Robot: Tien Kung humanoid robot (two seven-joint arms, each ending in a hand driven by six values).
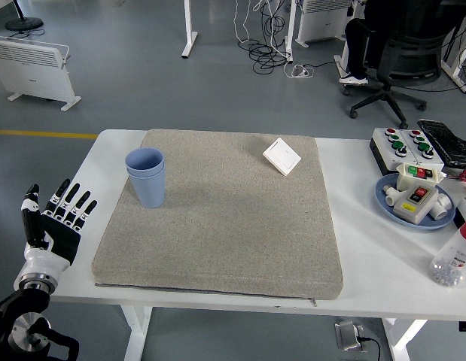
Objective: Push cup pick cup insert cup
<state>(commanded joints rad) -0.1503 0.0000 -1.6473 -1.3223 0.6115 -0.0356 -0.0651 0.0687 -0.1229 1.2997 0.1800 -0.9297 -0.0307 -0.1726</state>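
A blue cup [147, 176] stands upright on the left part of the grey mat [225, 226], with a second blue cup nested inside it. My left hand [56, 222] is at the table's left edge, below and left of the cups and well apart from them. Its fingers are spread and hold nothing. The right arm is out of view.
A white square switch plate [281, 156] lies on the mat's far right part. At the table's right stand a button box [406, 146], a blue plate [389, 203] with control parts, and a clear bottle [455, 258] with a red cap. A person sits on an office chair [398, 53] beyond the table.
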